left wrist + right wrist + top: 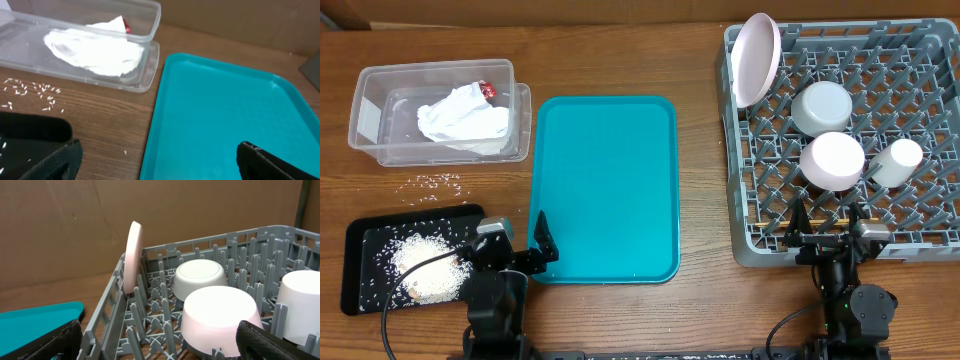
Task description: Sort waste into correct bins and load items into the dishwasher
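Note:
The crumpled white napkin (465, 120) with a red scrap lies in the clear tub (372, 118); it also shows in the left wrist view (95, 47). Rice is heaped in the black tray (360, 262), and loose grains (438, 185) lie on the table. The grey rack (745, 215) holds the upright plate (756, 58), the upturned grey-green bowl (820, 106), the white bowl (832, 160) and the cup (897, 162). My left gripper (515, 240) is open and empty at the teal tray's near-left corner. My right gripper (830, 222) is open and empty at the rack's front edge. A wooden chopstick lies across the front of the rack.
The teal tray (605, 185) lies bare in the middle between the tub and the rack. A cardboard wall (75, 225) stands behind the table.

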